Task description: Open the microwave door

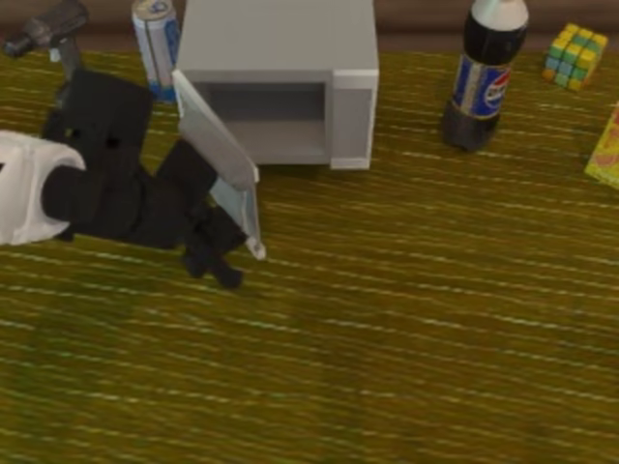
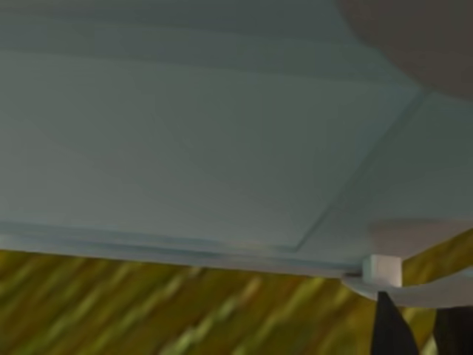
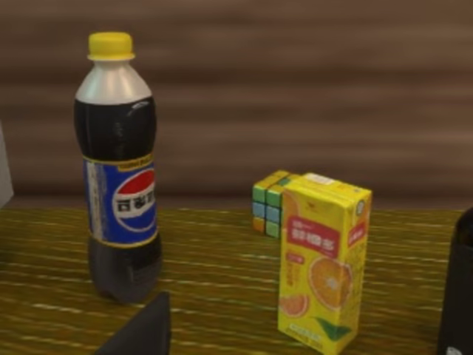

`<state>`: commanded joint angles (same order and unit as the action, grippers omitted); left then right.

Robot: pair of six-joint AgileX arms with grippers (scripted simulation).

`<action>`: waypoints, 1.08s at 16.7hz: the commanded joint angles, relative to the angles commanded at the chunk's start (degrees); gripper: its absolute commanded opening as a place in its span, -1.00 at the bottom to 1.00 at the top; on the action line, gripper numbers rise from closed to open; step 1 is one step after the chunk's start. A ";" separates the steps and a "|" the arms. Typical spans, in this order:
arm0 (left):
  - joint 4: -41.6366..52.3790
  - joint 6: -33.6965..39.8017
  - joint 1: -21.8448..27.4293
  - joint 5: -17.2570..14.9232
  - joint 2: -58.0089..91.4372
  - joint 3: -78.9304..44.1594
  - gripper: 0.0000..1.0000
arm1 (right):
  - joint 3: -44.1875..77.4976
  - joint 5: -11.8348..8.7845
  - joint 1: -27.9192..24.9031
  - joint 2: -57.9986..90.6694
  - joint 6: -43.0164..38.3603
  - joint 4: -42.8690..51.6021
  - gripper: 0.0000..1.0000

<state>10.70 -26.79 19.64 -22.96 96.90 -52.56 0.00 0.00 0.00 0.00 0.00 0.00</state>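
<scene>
Pale grey microwave door seen swung partly out from boxy grey-white microwave, upper centre. Left gripper at door's free edge; finger state cannot be told. Slip off edge judged possible; blue-white can beside hinge could be struck. Right gripper seen only in right wrist view.

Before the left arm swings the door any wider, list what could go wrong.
1. The left gripper meets the pale grey microwave door only at its free edge strip; it may slip off.
2. The blue-and-white drink can stands close beside the hinge side of the boxy light grey microwave; a wider swing might knock it.
</scene>
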 joint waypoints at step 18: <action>0.63 -1.27 -0.67 -0.66 0.00 0.02 -1.00 | 0.00 0.00 0.00 0.00 0.00 0.00 1.00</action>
<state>11.33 -28.06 18.97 -23.62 96.90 -52.54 0.00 0.00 0.00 0.00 0.00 0.00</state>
